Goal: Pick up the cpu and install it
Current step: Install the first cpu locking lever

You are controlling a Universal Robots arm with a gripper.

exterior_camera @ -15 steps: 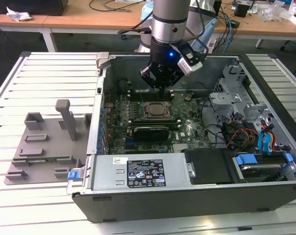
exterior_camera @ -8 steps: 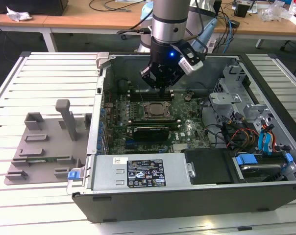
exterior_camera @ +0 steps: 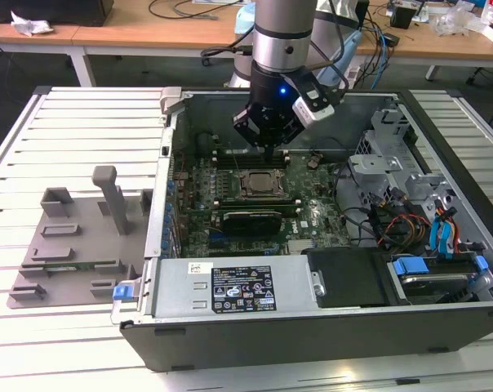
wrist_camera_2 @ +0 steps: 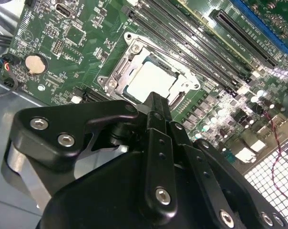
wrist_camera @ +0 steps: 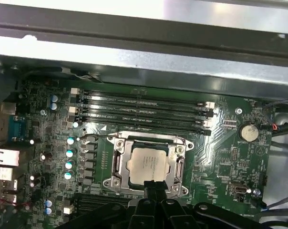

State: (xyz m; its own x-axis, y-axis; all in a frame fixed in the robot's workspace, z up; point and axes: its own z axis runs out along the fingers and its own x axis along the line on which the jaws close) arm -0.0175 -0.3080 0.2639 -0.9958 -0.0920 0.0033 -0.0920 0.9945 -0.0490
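White slatted benchtop [exterior_camera: 83, 122] carries an opened computer case [exterior_camera: 328, 322]. Just below the gripper [wrist_camera: 153, 187], its fingers pressed together and empty, the cpu [wrist_camera: 148, 162] lies in its socket [wrist_camera: 116, 160]. Any downward drift could scrape or skew the chip.

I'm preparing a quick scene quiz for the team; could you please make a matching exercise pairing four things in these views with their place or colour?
Things:
1. cpu
2. gripper
3. grey fixture plate
4. coin battery

Descriptions:
A. outside the case, at the exterior view's left
B. lying in the metal-framed socket
C. round and silver, on the green board
D. black, above the socket

Pairs: 1-B, 2-D, 3-A, 4-C
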